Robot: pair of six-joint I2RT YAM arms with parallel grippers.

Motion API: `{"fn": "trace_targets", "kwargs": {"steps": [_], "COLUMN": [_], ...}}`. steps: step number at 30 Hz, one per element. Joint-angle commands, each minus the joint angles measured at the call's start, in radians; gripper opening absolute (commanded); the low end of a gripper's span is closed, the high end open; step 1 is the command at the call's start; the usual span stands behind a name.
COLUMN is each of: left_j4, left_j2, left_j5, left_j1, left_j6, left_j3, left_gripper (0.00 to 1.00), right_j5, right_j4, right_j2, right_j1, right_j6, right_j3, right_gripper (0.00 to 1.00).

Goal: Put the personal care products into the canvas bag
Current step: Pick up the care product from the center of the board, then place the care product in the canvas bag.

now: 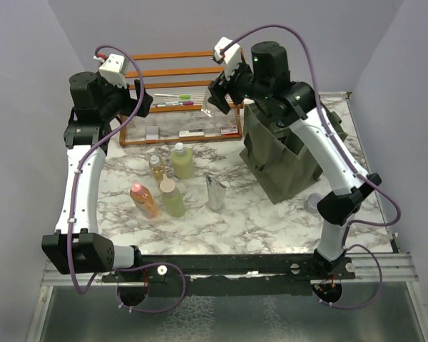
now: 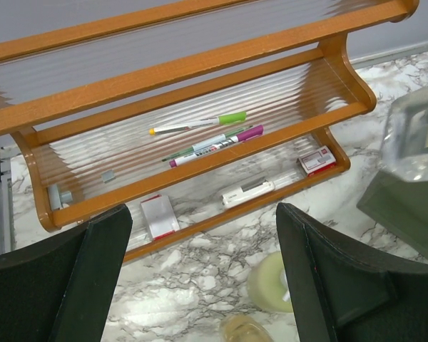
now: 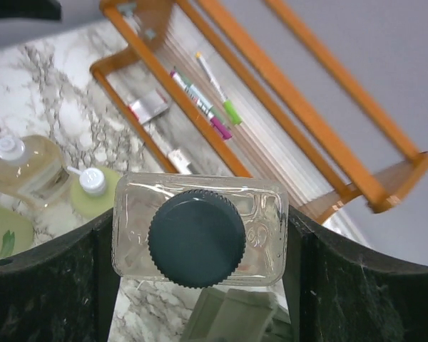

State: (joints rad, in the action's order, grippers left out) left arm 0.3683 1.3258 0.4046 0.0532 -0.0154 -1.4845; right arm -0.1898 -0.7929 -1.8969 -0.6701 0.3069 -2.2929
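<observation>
1. Marble tabletop (image 1: 271,221), bearing dark olive canvas bag (image 1: 282,160) at right.
2. Right gripper (image 3: 200,246) clamped on clear rectangular black-capped bottle (image 3: 197,214), aloft near bag.
3. Left gripper (image 2: 207,278) spread open, empty, over orange wooden rack (image 2: 200,178).

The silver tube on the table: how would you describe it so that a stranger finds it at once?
Find the olive canvas bag on the right of the marble table. Between the bag and the group of bottles stands the silver tube. It alone is metallic and flat-ended; its neighbours are green or amber bottles.
</observation>
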Motion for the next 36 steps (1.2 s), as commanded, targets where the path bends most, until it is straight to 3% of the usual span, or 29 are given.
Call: {"fn": "trace_targets", "kwargs": {"steps": [1, 8, 16, 27, 36], "left_j4": [-0.023, -0.021, -0.027, -0.046, -0.141], "left_j2": [0.011, 0.025, 0.048, 0.165, 0.309], "left_j5": [0.054, 0.075, 0.112, 0.129, 0.196], "left_j1": [0.008, 0.007, -0.033, -0.248, -0.403], "left_j6": [0.001, 0.002, 0.009, 0.053, -0.018], "left_j3": [-0.007, -0.012, -0.023, -0.105, -0.184], "left_gripper": [0.84, 0.84, 0.83, 0.83, 0.82], "right_j5": [0.009, 0.057, 0.157, 0.165, 0.105], "right_j4": [0.116, 0.086, 0.099, 0.122, 0.123], "right_j2": [0.108, 0.142, 0.241, 0.392, 0.495], "right_j1": [-0.001, -0.001, 0.049, 0.170, 0.282], "right_j6": [0.054, 0.089, 0.112, 0.076, 0.037], "right_j3": [-0.090, -0.196, -0.127, 0.076, 0.246], "right_gripper": [0.01, 0.01, 0.01, 0.01, 0.01]}}
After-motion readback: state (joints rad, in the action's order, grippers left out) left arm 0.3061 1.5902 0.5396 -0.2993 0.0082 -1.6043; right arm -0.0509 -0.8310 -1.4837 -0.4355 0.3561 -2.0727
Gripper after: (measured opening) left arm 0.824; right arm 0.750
